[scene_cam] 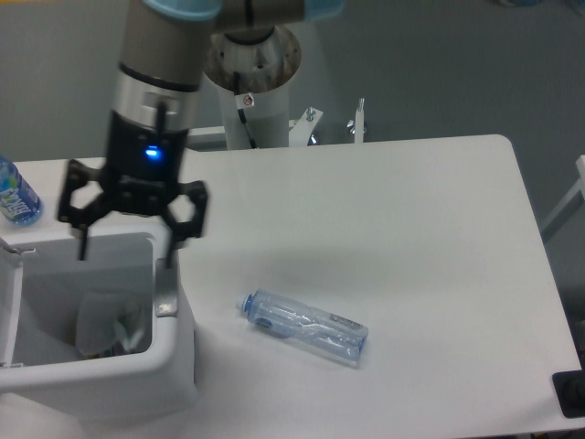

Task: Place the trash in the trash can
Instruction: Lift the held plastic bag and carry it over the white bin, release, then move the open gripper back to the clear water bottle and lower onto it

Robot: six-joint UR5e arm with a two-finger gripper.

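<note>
One wrapper (108, 326) half-hidden in trash can (174, 352) | pincer (125, 255) spread | bottle (304, 327) outside

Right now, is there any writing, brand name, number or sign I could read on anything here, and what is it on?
None can be read.
Lying bottle: pale label, print too blurred to read.
Small upright bottle at the left edge: bright blue label, text too small to read.
Tag on the cable by the robot's base: red mark, illegible.
Gripper, jaws spread above the trash can: only a blue light, no lettering.
Wrapper in the can: no visible print.
</note>
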